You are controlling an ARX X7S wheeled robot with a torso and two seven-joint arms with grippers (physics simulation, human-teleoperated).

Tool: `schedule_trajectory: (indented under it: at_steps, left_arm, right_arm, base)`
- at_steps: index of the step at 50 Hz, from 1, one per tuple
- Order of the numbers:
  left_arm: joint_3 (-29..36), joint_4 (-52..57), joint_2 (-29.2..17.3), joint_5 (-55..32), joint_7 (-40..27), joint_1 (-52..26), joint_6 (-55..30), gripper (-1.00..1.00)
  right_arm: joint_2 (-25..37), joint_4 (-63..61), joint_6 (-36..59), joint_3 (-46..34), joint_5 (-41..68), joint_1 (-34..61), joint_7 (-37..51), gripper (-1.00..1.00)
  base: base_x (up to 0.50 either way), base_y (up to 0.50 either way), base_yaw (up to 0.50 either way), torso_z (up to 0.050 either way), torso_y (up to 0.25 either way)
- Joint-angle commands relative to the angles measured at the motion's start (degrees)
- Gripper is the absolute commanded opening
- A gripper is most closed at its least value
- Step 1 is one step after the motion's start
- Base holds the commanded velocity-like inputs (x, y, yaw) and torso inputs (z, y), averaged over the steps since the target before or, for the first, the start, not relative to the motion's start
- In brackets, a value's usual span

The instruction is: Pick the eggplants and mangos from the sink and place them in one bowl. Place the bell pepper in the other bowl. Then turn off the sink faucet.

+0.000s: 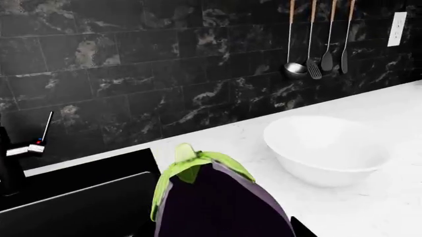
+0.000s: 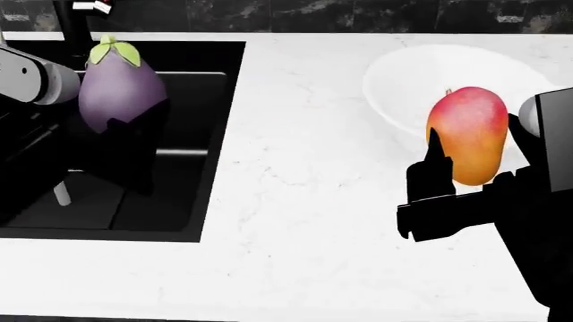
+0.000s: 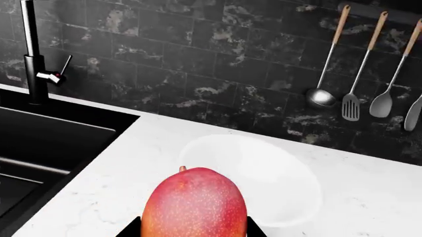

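I am clamping my right gripper [image 2: 474, 157] on a mango [image 2: 468, 134] held up in front of the white bowl [image 2: 403, 77], while my left gripper [image 2: 121, 134] is gripping an eggplant [image 2: 119, 90] lifted over the sink [image 2: 192, 228].

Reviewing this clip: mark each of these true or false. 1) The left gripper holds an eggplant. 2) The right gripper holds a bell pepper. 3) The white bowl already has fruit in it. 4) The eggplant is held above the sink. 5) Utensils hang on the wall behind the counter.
1) True: the left gripper is shut on the eggplant.
2) False: the right gripper holds a mango, red shading to orange-yellow.
3) False: the white bowl looks empty in the left wrist view; the mango is held in the gripper in front of it.
4) True: in the head view it hangs over the sink.
5) True: the utensils, a ladle and spatulas, hang on the dark tiled wall.
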Motion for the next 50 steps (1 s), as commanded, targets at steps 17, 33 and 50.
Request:
schedule_trajectory:
  at_steps: [17,33,50]
  left_arm:
    - [0.47,-1.4,1.74,0.81,-0.64,-0.59,1.6,-1.0]
    - [-0.23,-1.98,1.24,0.7,-0.54,-0.95,2.15,-1.0]
    - [-0.53,-2.14,0.74,0.57,-0.17,-0.52,2.73,-1.0]
  right_arm:
    - [1.65,-0.79,-2.5,2.02,-2.66,-2.76,-1.22,-1.0]
    - [1.17,-0.96,-2.75,0.7,-5.56,-1.87,-2.48,-1.0]
    - [0.84,0.17,-1.96,0.24,-5.28,-0.46,-2.37,-1.0]
  base:
    - [0.05,-0.5,0.0,0.0,0.001]
    - [0.33,-0.37,0.0,0.0,0.001]
    - [0.48,-0.11,0.0,0.001,0.002]
